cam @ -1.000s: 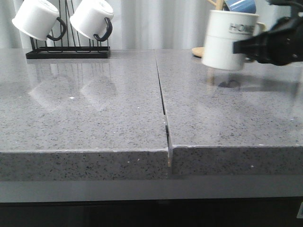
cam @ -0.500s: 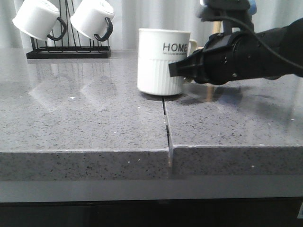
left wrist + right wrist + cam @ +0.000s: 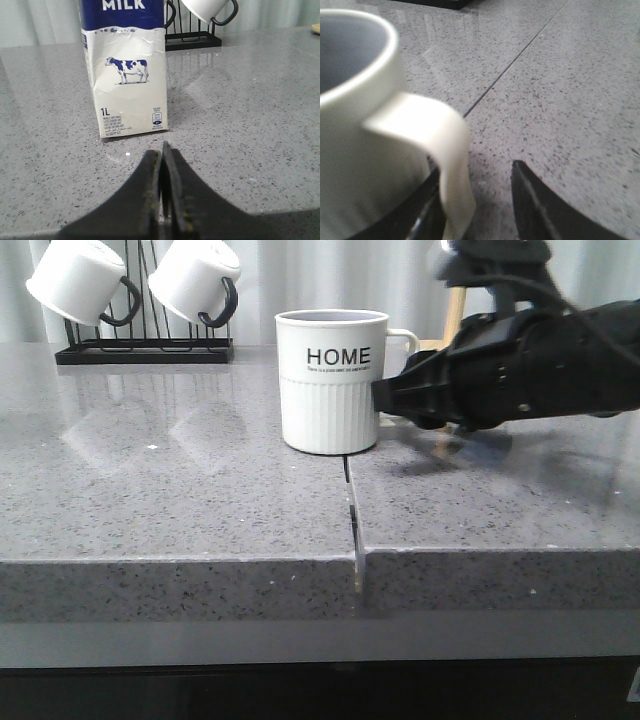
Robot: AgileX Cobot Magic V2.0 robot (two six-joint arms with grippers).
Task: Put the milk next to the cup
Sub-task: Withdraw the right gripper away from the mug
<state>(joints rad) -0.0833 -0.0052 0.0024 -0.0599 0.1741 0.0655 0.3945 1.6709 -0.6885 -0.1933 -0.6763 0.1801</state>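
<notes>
The cup (image 3: 330, 390), an off-white ribbed mug marked "HOME", stands upright on the grey table at the middle, over the seam. My right gripper (image 3: 385, 400) is at its squared handle on the right side. In the right wrist view the handle (image 3: 447, 150) sits between the fingers of the open right gripper (image 3: 477, 170), against one finger and apart from the other. The milk (image 3: 125, 75), a white carton with a blue top and a cow picture, stands upright in the left wrist view only. My left gripper (image 3: 162, 150) is shut and empty, a short way in front of the carton.
A black rack (image 3: 145, 345) with two small white black-handled mugs (image 3: 80, 280) stands at the back left. A seam (image 3: 347, 475) splits the two table slabs. A wooden stand (image 3: 455, 310) shows behind the right arm. The table's front edge (image 3: 300, 560) is near.
My right arm carried the cup from the back right leftward to the middle of the table. The cup now stands on the surface.
</notes>
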